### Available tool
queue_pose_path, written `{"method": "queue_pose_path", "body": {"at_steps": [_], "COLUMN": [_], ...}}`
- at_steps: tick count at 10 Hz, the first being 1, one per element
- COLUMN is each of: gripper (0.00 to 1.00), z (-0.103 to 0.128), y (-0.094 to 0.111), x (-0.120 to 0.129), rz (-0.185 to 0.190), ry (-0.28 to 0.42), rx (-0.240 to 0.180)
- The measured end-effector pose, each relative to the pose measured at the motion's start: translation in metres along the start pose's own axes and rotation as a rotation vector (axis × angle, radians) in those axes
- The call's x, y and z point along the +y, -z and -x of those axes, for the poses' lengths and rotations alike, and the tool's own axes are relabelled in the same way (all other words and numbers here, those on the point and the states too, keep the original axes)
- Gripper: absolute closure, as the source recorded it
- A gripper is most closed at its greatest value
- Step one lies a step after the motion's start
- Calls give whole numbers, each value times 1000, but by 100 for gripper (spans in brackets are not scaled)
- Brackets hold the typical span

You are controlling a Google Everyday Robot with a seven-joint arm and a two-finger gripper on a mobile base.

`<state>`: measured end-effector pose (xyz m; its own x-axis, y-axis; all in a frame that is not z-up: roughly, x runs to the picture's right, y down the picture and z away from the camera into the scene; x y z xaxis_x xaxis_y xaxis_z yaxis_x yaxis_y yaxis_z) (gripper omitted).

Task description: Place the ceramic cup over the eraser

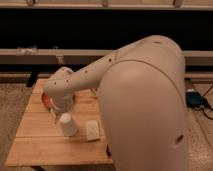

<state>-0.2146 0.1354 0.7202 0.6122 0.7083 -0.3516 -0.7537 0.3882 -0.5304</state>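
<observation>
The white tapered ceramic cup (67, 125) is on the left middle of the wooden table (45, 147), wide end down. The eraser (92, 130), a pale flat block, lies just right of the cup, with a small gap between them. My gripper (60, 113) hangs from the wrist open, just above and to the left of the cup's narrow top, clear of it. The forearm and the big arm shell hide the right part of the table.
An orange pan (46, 101) sits behind the cup, partly hidden by the wrist. A small dark item (107, 149) is at the table's front edge. A blue device with cables (194, 98) lies on the floor at right. A long bench runs behind the table.
</observation>
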Motion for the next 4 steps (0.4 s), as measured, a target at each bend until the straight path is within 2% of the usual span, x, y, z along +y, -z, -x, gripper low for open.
{"method": "queue_pose_path", "body": {"at_steps": [2,3,4], "gripper": [20,20,20], "z": [3,3,3], "y": [17,25,25], "x": [-10,-20,-20], "rz": [11,5,3], "ry": [-28,-58,-57], "rx": [-86,-107,-106]}}
